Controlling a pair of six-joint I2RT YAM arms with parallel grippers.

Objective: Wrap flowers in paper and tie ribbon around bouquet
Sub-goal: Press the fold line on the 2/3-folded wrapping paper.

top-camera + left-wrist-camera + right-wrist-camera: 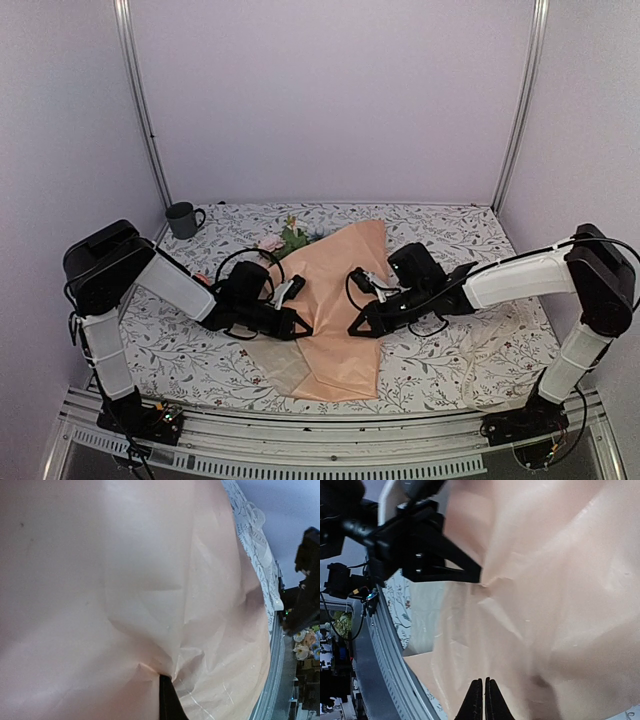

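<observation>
At table centre, paper: a large, thin peach-orange paper sheet (340, 285) is lying slantwise on the leaf-printed tablecloth (450, 240). It is covering the stems of the green-stemmed artificial flowers (280, 243), whose pink and yellow blooms are poking out at its far left edge.
Left claw: the left gripper (303, 326) is pinching a crease on the sheet's left side, fingers fully closed on it.
Right claw: the right gripper (484, 682) is sitting at the sheet's right side with its tips together. Whether a layer is caught between them I cannot tell.
Step in hand: folding the sheet round the stems, I judge. This is likely going best with the left pinch anchoring while the right side is being drawn over slowly, thin paper tearing easily.
Hidden: the stems are lying under the paper, the ribbon is not showing clearly anywhere, and both wrist views are filling with blurred peach surface.
</observation>
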